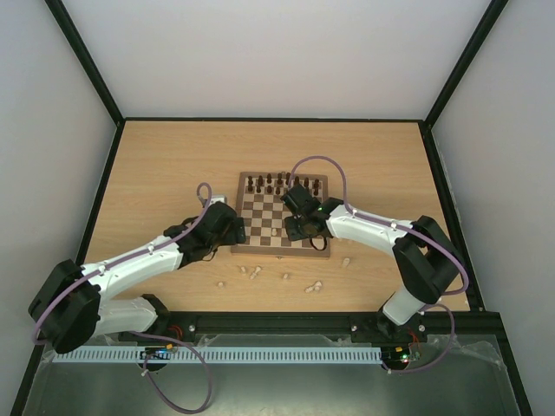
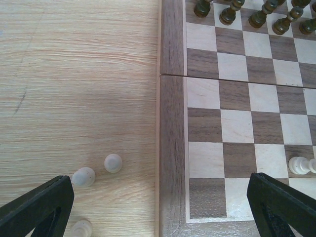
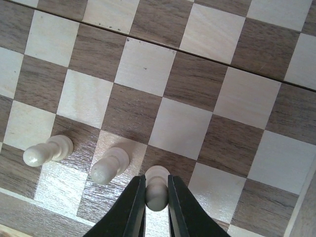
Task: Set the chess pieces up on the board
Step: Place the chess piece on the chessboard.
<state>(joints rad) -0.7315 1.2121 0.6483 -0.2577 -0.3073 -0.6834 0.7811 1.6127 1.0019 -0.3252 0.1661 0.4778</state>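
Fingers (image 3: 133, 212) on my right gripper (image 3: 157, 178) are pinched narrow around a pale pawn (image 3: 157, 195), one pad on each side of it, base pointing down at the board. Can't tell if the base actually touches the square. My left gripper (image 2: 160, 182) is the opposite, spread wide with nothing between the fingers, hanging over the left edge of the board, one finger above bare table and the other above the squares.

Big stuff next: light wood-grain table (image 1: 173, 165), and sitting mid-table is the wooden chessboard (image 1: 260, 221) with dark and tan checks and a brown border. Dark brown pieces (image 1: 282, 184) are lined up along its far rows.

Two more pale pawns (image 3: 109, 165) look upright on the near rows, just to the left of the one I'm gripping, each on its own square.

The other pale pieces (image 1: 312, 286) are off the board, scattered on the table between the board's near edge and my bases. Three of them (image 2: 113, 163) sit close together just beside the board's left border, right by my left finger.
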